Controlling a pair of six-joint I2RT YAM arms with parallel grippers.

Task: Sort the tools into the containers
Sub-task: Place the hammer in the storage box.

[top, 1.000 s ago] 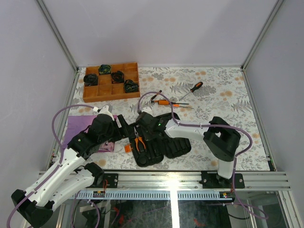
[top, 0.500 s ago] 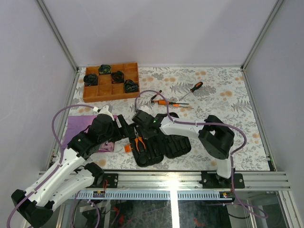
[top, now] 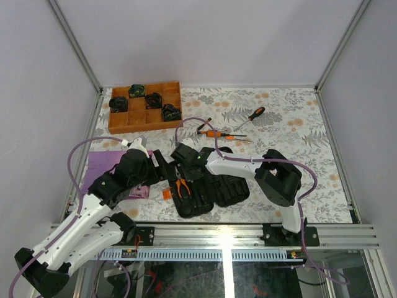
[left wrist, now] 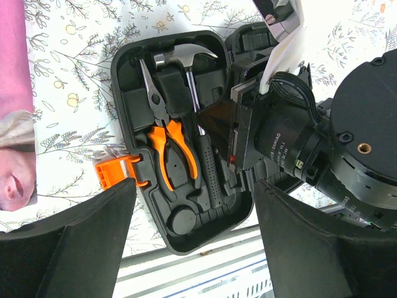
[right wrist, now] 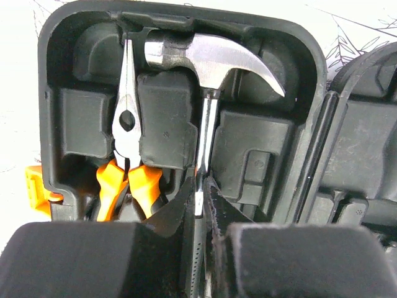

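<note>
Right wrist view looks down into the open black tool case (right wrist: 46, 93). The right gripper (right wrist: 198, 192) is closed tight on the thin steel neck of the hammer (right wrist: 211, 53), one finger on each side. The hammer lies in its slot in the case, its shiny head at the far end. Just beside it, on the left, the pliers (right wrist: 127, 118) lie in their own slot, with the orange handles nearest the camera. An orange latch (right wrist: 34, 183) sticks out from the left edge of the case.

Left wrist view shows the left gripper (left wrist: 192, 188) above the same half of the case, its two fingers spread wide apart. It holds nothing. Between the fingers you can see the pliers, the hammer and the latch. The black end of the right arm is beside the hammer's handle. A purple cloth (left wrist: 12, 62) lies off to the left.

Top view shows both arms meeting over the case, which lies open near the front of the flowery table (top: 291, 136). Behind the case, well apart from it, lie an orange-handled screwdriver (top: 214, 133), a screwdriver with a black and orange handle (top: 256, 113), and a small black-handled tool (top: 204, 126). A brown wooden tray (top: 133, 118) sits in the far left corner. Four black and green things (top: 171, 112) sit in its boxes, too small to tell what they are.
</note>
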